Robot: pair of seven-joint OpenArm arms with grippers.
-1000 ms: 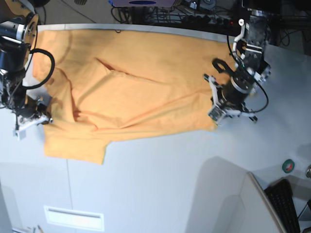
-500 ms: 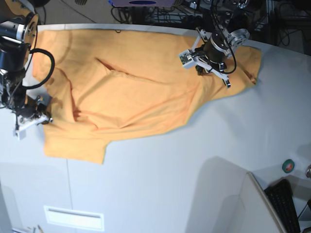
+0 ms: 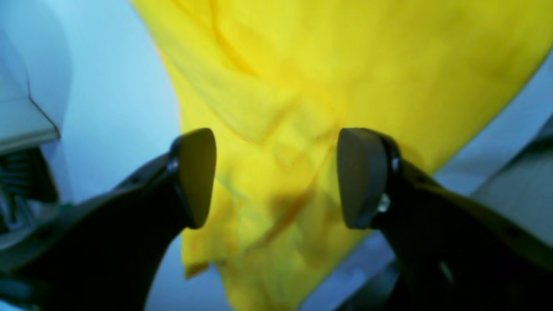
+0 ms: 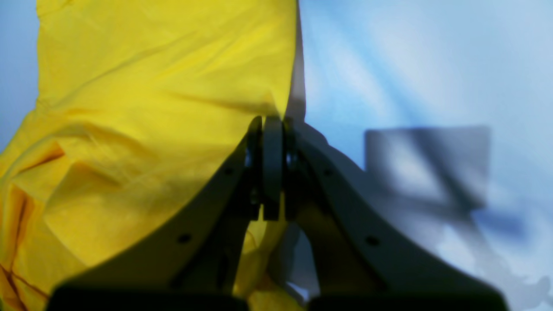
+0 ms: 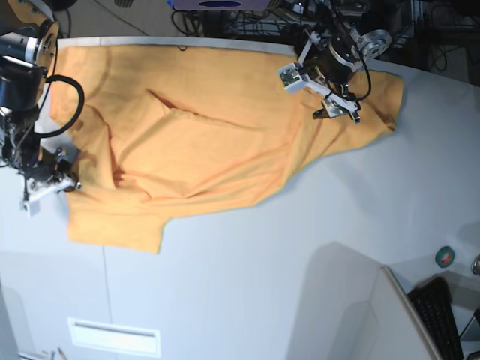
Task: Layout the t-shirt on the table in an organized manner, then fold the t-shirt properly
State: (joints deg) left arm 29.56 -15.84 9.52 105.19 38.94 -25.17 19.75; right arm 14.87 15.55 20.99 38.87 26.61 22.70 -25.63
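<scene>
The orange-yellow t-shirt (image 5: 210, 142) lies spread across the far half of the white table (image 5: 262, 285), plain side up, with wrinkles near its left part. My left gripper (image 5: 337, 109) hovers over the shirt's far right part. In the left wrist view it (image 3: 276, 172) is open, with creased shirt fabric (image 3: 302, 86) below the jaws. My right gripper (image 5: 51, 183) is at the shirt's left edge. In the right wrist view it (image 4: 272, 129) is shut on the shirt's edge (image 4: 164, 86).
A small green and red round object (image 5: 445, 256) and a black keyboard (image 5: 439, 315) lie at the front right. Cables and equipment (image 5: 247, 22) line the back edge. A white label strip (image 5: 114, 336) sits at the front left.
My left arm swung from the shirt's front right edge to the far right, drawing that edge of the shirt back, and now stands open over it. The right arm has not moved.
</scene>
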